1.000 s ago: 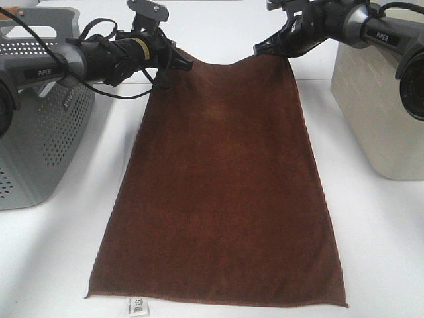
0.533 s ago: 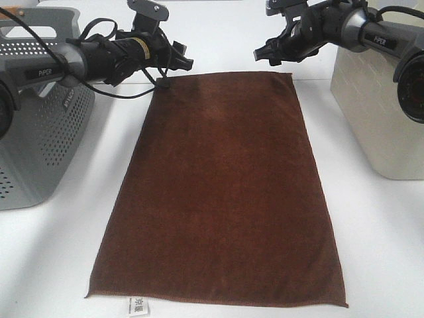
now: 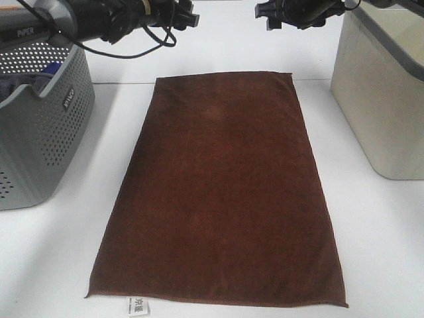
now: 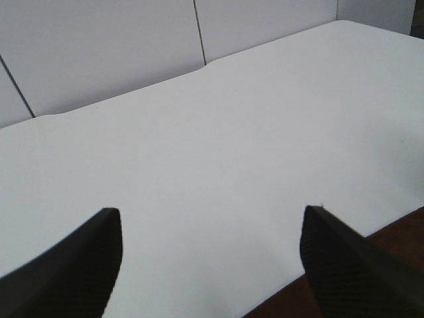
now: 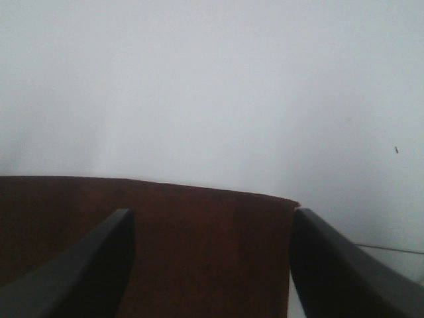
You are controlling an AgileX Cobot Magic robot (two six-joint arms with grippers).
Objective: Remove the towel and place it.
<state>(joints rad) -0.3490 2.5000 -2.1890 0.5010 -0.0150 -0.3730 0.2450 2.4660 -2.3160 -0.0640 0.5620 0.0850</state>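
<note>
The towel (image 3: pixel 218 192) lies spread flat on the white counter (image 3: pixel 377 245), a long dark brown rectangle running from the far middle of the surface down to the near edge of the exterior high view, its small white tag (image 3: pixel 138 307) sticking out from the near short edge toward the left corner. Neither arm touches it. The left claw (image 3: pixel 184 13) hangs above the counter beyond the towel's far left corner, and its wrist view shows the two dark fingers (image 4: pixel 73 268) spread wide apart with only bare counter between them and a sliver of brown cloth (image 4: pixel 371 265) at one edge. The right claw (image 3: pixel 265 10) hangs above and beyond the far right corner; in its wrist view the fingers (image 5: pixel 79 271) are likewise spread with nothing gripped, and the far short edge of the towel (image 5: pixel 165 252) with its corner lies below them against the white surface. To the left of the towel, well apart from it, stands the grey perforated basket (image 3: pixel 46 132), with some grey and blue fabric (image 3: pixel 33 76) showing inside its rim. To the right, also apart from the towel, stands a beige bin (image 3: pixel 384 106) with plain walls; what it holds cannot be told.
</note>
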